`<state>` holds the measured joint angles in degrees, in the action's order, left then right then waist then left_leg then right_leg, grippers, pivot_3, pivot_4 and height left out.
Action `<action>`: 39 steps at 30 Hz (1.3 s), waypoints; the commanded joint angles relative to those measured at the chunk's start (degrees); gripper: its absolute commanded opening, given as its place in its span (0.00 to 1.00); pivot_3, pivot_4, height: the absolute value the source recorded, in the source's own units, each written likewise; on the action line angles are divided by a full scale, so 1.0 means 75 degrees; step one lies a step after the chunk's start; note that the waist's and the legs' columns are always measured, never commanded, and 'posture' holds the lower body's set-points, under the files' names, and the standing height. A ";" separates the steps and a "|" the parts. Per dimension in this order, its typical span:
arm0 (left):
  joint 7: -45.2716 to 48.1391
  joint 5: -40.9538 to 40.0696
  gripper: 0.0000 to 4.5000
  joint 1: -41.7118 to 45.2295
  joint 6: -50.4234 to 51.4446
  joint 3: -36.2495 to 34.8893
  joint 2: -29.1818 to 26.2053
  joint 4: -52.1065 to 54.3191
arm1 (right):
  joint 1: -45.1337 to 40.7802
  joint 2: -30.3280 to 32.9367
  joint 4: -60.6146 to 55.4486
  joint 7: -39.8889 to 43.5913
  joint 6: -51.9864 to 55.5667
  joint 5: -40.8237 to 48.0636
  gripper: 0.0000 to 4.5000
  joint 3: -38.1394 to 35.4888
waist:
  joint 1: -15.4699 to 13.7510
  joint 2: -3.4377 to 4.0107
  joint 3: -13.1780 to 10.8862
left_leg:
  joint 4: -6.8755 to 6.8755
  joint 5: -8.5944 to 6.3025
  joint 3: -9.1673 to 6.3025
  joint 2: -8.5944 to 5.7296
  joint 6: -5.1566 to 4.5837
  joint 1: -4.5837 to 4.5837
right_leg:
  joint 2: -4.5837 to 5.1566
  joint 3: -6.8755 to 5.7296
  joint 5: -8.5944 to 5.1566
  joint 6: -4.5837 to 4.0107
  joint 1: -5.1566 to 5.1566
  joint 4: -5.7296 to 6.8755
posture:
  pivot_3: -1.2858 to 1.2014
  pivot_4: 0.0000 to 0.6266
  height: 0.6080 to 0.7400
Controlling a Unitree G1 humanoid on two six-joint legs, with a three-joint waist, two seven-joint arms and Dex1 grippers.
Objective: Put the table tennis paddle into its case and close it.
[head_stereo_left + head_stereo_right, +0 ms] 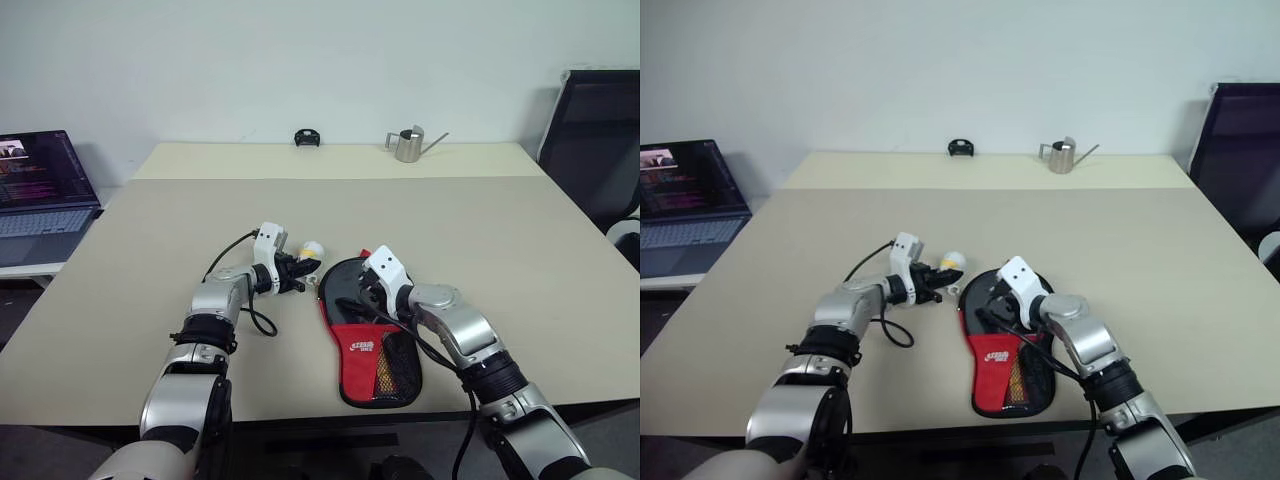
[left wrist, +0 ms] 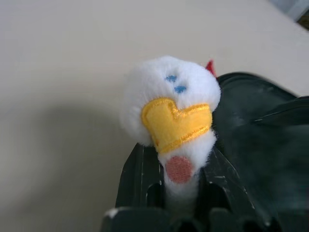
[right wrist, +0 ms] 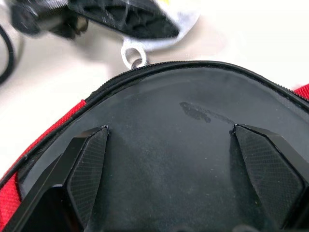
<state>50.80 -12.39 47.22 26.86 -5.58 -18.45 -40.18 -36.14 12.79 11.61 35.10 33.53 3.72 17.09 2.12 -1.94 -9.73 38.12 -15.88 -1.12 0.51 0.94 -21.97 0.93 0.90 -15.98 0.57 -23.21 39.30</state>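
Observation:
The case [image 1: 362,346], a black pouch with a red lower part and a mesh pocket, lies flat near the table's front edge. The case's black upper cover is ringed by the zip edge [image 3: 159,65]; the table tennis paddle is not in view. My right gripper [image 3: 169,135] is open, both fingers spread flat over that black cover. Just left of the case's rounded top, my left gripper [image 2: 179,166] is shut on the stem of the white-yellow ball charm [image 2: 169,104], which also shows in the left eye view as a small charm [image 1: 313,250].
The beige table [image 1: 500,250] stretches wide behind and to both sides. A metal watering can [image 1: 408,145] and a small black object [image 1: 306,137] stand at its far edge. An open laptop [image 1: 40,190] is off to the left, a black chair [image 1: 600,130] to the right.

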 commanded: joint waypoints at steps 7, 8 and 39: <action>0.0046 -0.0192 0.07 0.1054 -0.0062 0.0069 -0.0013 -0.0014 | 0.0329 -0.0125 0.0931 -0.0136 0.0081 -0.0485 1.00 0.0483 | -0.0022 -0.0006 0.0036 | 0.0011 0.0006 -0.0003 -0.0004 0.0009 0.0026 | -0.0001 -0.0001 0.0000 0.0000 0.0009 0.0044 | 0.52 0.24 1.00; 0.0056 -0.0135 0.07 0.1185 -0.0178 0.0107 -0.0014 -0.0225 | 0.0350 -0.0167 0.0935 -0.0162 0.0097 -0.0495 1.00 0.0495 | -0.0019 -0.0005 0.0043 | 0.0011 0.0010 -0.0003 -0.0005 0.0016 0.0028 | -0.0001 0.0000 0.0000 0.0000 0.0011 0.0048 | 0.52 0.24 1.00; -0.2473 0.2471 0.07 0.3279 -0.3326 0.0896 0.1270 -0.4944 | 0.2158 -0.0194 -0.1200 -0.1154 0.1590 -0.0407 1.00 0.0101 | -0.0064 -0.0006 0.0148 | -0.0004 0.0013 -0.0015 -0.0009 0.0022 0.0023 | -0.0015 -0.0012 -0.0004 0.0005 0.0017 0.0025 | 0.52 0.24 1.00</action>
<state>33.04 5.74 69.10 3.52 1.79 -8.96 -77.64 -23.97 9.30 -2.13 26.33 39.29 1.50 16.84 1.64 -1.98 -8.61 38.09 -15.78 -1.28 0.42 1.10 -21.79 0.82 0.76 -16.01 0.62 -23.02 39.43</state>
